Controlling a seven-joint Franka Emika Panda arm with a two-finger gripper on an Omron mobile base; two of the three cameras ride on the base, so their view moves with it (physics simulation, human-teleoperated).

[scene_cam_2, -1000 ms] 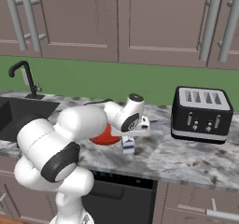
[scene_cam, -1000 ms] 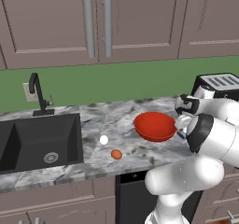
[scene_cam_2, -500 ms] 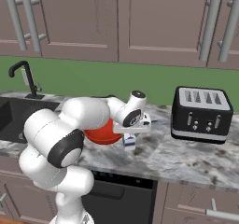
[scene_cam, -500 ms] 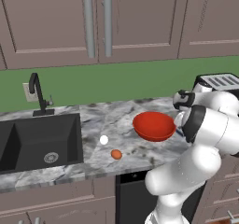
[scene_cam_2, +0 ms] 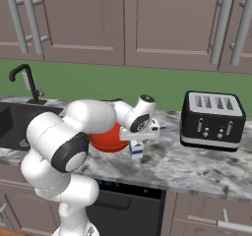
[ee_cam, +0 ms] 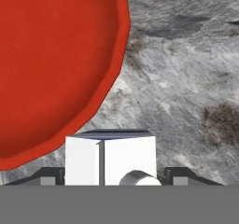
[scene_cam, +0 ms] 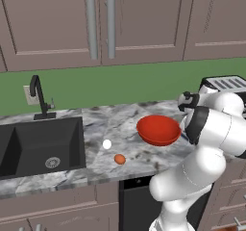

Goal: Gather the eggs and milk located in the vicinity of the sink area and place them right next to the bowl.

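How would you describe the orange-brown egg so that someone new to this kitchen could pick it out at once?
Start at the black sink and look along the marble counter toward the red bowl. Two eggs lie apart between them; the orange-brown egg is nearer the counter's front edge, unlike the white egg behind it.

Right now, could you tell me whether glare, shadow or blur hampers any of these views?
Left base view: even light, sharp; soft sheen on the bowl, no glare. Right base view: the arm blocks most of the bowl; the milk sits shaded beneath the end effector. Hand view: milk carton top crisp, flat white; counter texture slightly soft.
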